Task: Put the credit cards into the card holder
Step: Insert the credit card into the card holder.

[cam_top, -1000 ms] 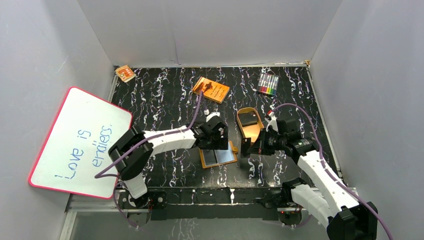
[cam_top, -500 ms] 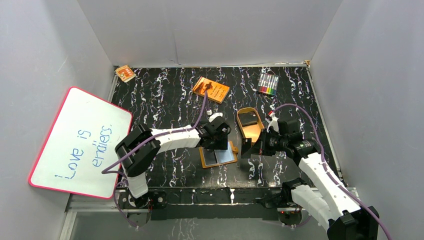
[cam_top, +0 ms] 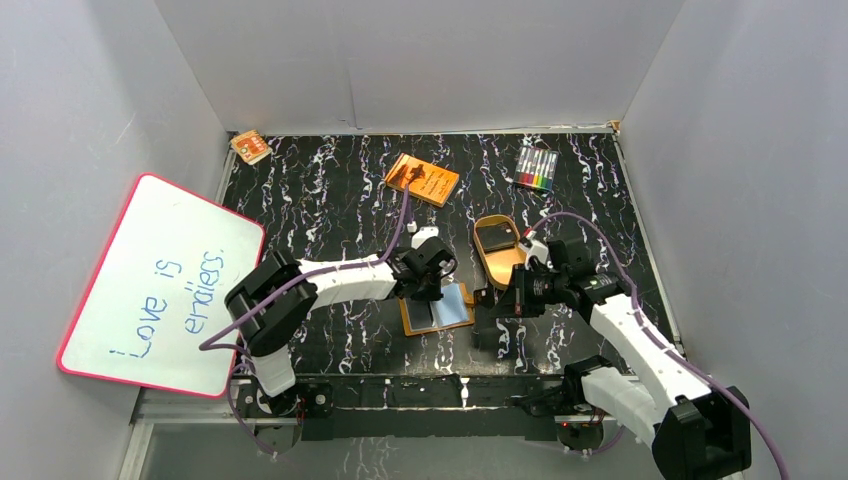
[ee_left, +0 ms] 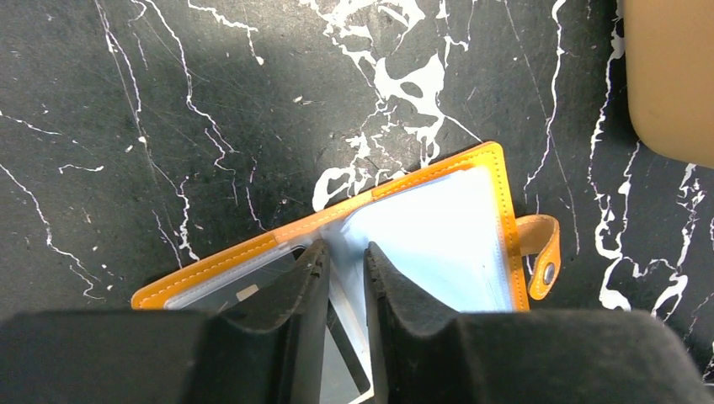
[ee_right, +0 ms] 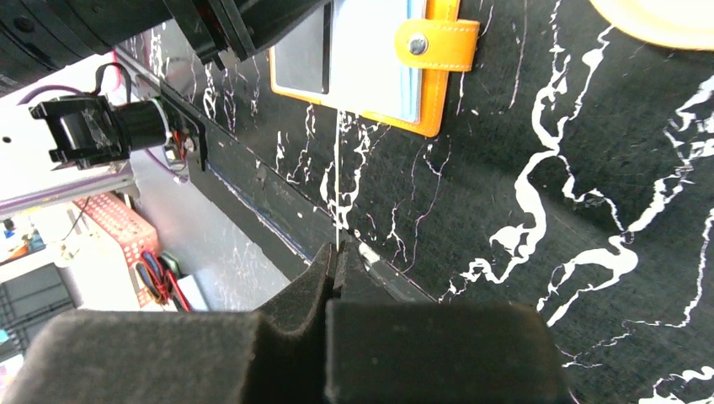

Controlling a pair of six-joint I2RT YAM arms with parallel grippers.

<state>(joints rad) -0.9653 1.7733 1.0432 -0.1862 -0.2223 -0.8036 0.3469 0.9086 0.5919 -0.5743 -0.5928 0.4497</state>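
The card holder (cam_top: 437, 312) lies open on the table, orange outside with pale blue pockets (ee_left: 438, 227) and a snap tab (ee_right: 434, 44). My left gripper (cam_top: 428, 285) stands over its spine, and its jaws (ee_left: 343, 248) have come close together on a pale inner pocket leaf, which is raised. A dark card (ee_right: 303, 59) shows through the left clear pocket. Just right of the card holder, my right gripper (cam_top: 492, 300) is shut on a credit card, seen edge-on as a thin pale line (ee_right: 337, 168). Another black credit card (cam_top: 497, 238) lies in the tan tray (cam_top: 505, 264).
An orange book (cam_top: 422, 179) and a pack of coloured markers (cam_top: 536, 168) lie at the back. A small orange packet (cam_top: 250, 146) sits in the far left corner. A whiteboard (cam_top: 160, 285) leans at the left. Grey walls close in the table.
The left jaws have closed in on the card holder's inner leaf, and the pale blue leaf now stands raised. The right gripper has shifted slightly towards the card holder with its card.
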